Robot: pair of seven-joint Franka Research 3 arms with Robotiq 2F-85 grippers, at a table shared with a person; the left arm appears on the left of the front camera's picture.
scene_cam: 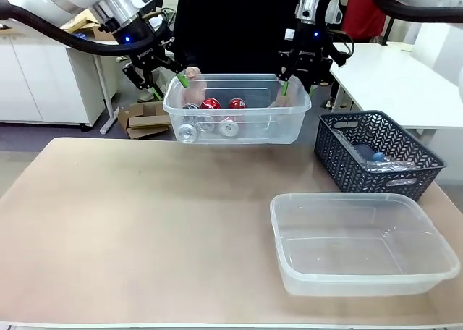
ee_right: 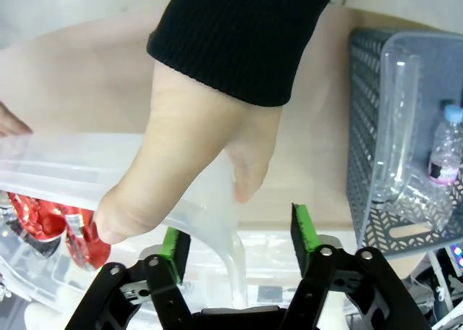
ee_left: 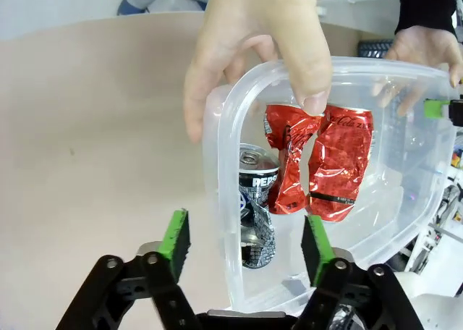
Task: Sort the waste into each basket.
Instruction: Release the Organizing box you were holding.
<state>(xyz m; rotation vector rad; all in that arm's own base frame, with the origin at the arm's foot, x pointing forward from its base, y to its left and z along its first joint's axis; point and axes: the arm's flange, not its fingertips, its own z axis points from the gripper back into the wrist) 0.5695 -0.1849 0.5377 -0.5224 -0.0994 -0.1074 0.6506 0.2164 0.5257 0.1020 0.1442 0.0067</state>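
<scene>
Left tool [scene_cam: 170,84], right tool [scene_cam: 297,84] gape (both raised).

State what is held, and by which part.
The person's hands hold the tub by its end rims; the left gripper and right gripper stand open around them.

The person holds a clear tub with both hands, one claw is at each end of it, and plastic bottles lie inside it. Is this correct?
One thing is wrong: the tub holds crushed cans, not plastic bottles, as the left wrist view shows. The person's hands do hold it, with the left claw and right claw at its ends.
</scene>
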